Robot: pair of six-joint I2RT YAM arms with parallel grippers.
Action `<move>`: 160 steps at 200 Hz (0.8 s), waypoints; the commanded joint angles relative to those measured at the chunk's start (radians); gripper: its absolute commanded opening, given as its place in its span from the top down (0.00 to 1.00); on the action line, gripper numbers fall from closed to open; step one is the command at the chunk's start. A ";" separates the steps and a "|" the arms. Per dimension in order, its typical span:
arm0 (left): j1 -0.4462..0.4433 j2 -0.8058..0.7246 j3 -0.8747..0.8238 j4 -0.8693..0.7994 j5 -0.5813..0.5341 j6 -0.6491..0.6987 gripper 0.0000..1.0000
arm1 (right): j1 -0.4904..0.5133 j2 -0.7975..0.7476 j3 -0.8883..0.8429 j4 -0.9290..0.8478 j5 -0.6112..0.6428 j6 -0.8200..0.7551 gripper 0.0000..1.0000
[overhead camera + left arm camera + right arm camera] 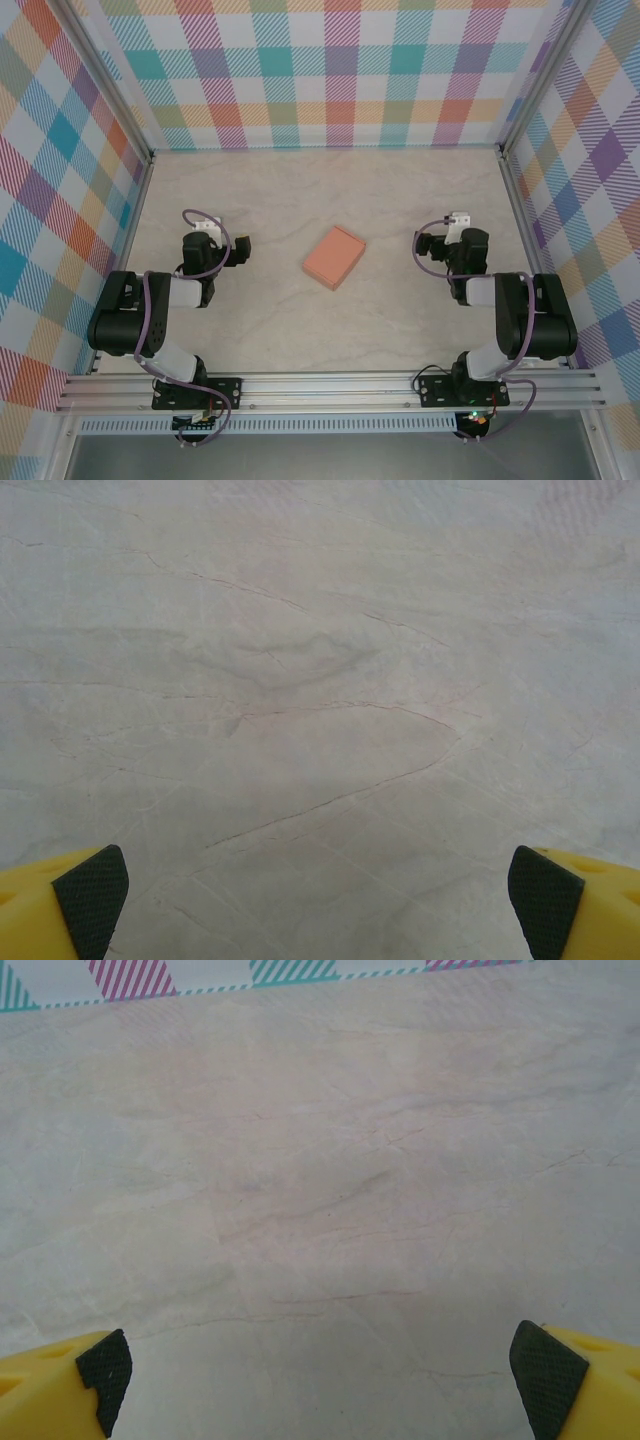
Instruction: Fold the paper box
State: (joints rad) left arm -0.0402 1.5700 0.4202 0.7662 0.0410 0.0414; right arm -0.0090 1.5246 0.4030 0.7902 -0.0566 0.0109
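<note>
1. The paper box (335,257) lies on the marble-patterned desk (330,180), about midway between the two arms and turned at a slant to the desk's edges.
2. From the top view it reads as a small, closed, flat rectangular block of salmon-orange card, with no loose tabs or flaps sticking out. I judge the folding to be done, or very nearly so; whether every tab is tucked in on its underside I cannot tell.
3. The left pincer (202,222) is spread wide, well apart from the box. In its wrist view the two yellow fingers with dark pads (92,890) sit at the far corners with bare desk between them.
4. The right pincer (455,222) is likewise spread wide and pinches nothing; its wrist view has its pads (545,1370) far apart over bare desk, with the plaid wall (120,980) at the top edge.
5. Both arms sit folded back near their bases, touching nothing.
6. What is left, as I judge it: little or nothing beyond perhaps a check that the box holds its shape.
</note>
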 commanded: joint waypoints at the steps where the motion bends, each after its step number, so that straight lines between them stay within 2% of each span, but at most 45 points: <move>1: 0.004 0.002 0.008 0.033 -0.027 -0.008 0.00 | 0.010 0.001 0.025 -0.013 0.016 -0.006 0.00; 160: -0.006 0.001 0.011 0.026 -0.061 -0.012 0.00 | 0.007 0.004 0.036 -0.028 0.006 -0.003 0.00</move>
State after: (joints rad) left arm -0.0418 1.5700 0.4202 0.7662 -0.0013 0.0410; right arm -0.0029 1.5246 0.4145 0.7609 -0.0414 0.0109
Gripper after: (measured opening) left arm 0.999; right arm 0.996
